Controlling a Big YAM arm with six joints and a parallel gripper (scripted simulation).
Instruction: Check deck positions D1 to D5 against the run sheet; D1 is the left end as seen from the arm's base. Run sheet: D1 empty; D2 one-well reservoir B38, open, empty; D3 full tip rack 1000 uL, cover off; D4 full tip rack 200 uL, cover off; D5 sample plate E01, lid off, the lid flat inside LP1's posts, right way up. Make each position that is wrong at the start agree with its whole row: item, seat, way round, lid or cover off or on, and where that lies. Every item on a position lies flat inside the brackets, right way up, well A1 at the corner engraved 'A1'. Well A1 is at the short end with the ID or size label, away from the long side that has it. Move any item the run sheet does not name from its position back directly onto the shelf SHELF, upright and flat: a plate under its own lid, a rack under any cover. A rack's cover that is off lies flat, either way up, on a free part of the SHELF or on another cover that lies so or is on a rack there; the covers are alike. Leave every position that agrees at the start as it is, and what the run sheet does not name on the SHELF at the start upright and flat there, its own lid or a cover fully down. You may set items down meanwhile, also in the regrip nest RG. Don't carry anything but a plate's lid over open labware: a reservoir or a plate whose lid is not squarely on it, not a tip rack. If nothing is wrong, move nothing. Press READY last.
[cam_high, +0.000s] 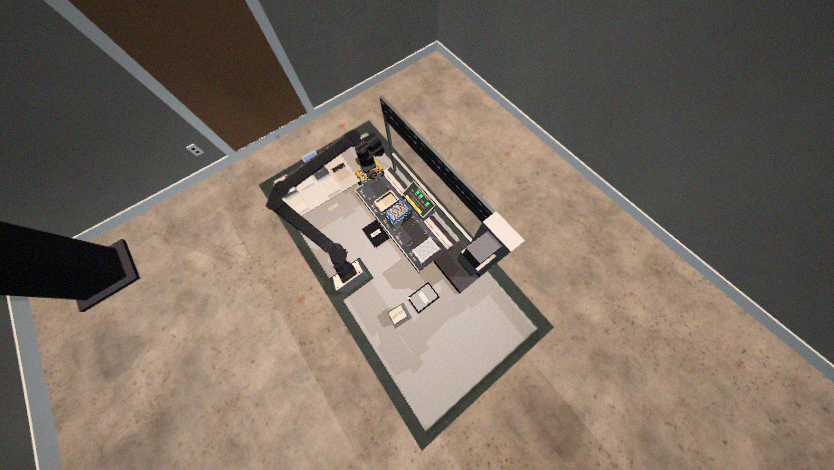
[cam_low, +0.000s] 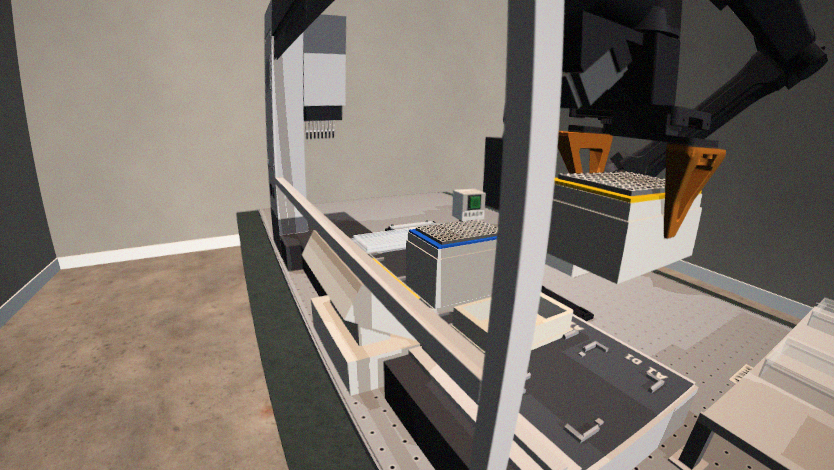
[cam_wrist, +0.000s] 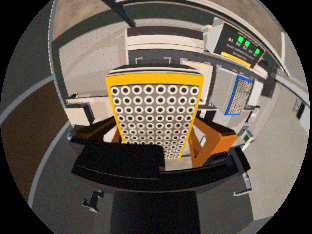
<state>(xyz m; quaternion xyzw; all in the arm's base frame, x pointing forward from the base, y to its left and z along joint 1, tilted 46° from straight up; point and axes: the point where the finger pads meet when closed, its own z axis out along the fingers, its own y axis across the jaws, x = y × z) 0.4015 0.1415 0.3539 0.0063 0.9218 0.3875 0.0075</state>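
Observation:
My gripper (cam_low: 630, 201) (cam_wrist: 154, 115) (cam_high: 368, 169) is shut on a yellow-rimmed tip rack (cam_low: 618, 233) (cam_wrist: 155, 111), one orange finger on each long side. The rack has no cover, hangs level and is well above the deck, near the D1 end. The D1 brackets (cam_low: 612, 373) hold nothing. Beside them stands a beige open reservoir (cam_low: 548, 326) (cam_high: 385, 202), then a blue-rimmed tip rack (cam_low: 452, 262) (cam_high: 398, 211) (cam_wrist: 242, 95) with its cover off. A white sample plate (cam_low: 382, 239) (cam_high: 426, 249) lies at the deck's far end.
A gantry frame post (cam_low: 513, 233) hides part of the deck in the exterior view. The shelf (cam_low: 787, 373) (cam_high: 318, 189) holds pale items. The READY button (cam_low: 473, 203) (cam_high: 398, 315), a lid frame (cam_high: 423, 297) and a black nest (cam_high: 373, 233) stand on the table.

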